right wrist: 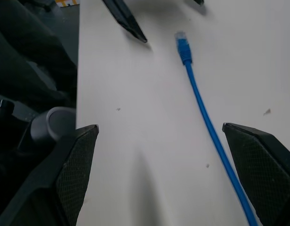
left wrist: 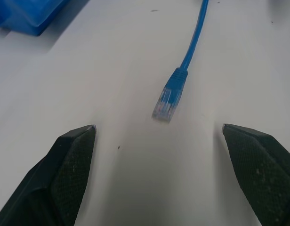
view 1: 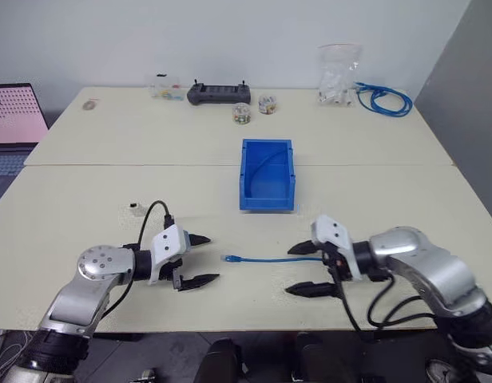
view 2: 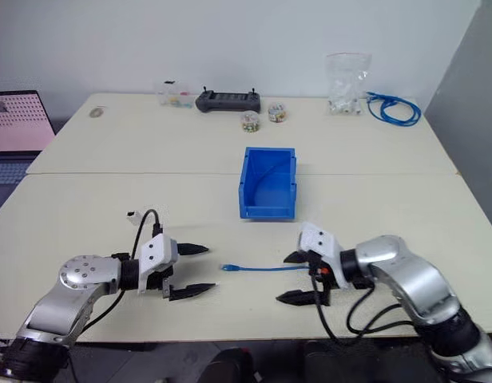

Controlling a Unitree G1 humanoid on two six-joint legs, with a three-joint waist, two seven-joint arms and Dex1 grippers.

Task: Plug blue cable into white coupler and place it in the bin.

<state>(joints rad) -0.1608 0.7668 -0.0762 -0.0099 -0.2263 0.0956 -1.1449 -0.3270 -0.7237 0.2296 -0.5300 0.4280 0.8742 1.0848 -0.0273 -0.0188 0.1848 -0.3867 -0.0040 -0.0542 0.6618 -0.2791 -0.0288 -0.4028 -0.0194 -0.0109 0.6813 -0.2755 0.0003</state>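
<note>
Blue cable [view 1: 270,258] lies flat between two wide-open, empty grippers.

It runs nine to three across the near worktop [view 1: 86,223], plug toward the left gripper [view 1: 200,260]; the right gripper [view 1: 304,270] straddles its other end, the bin [view 1: 267,175] at twelve.

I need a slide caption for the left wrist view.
Open left gripper facing the blue cable plug on the table.
</note>
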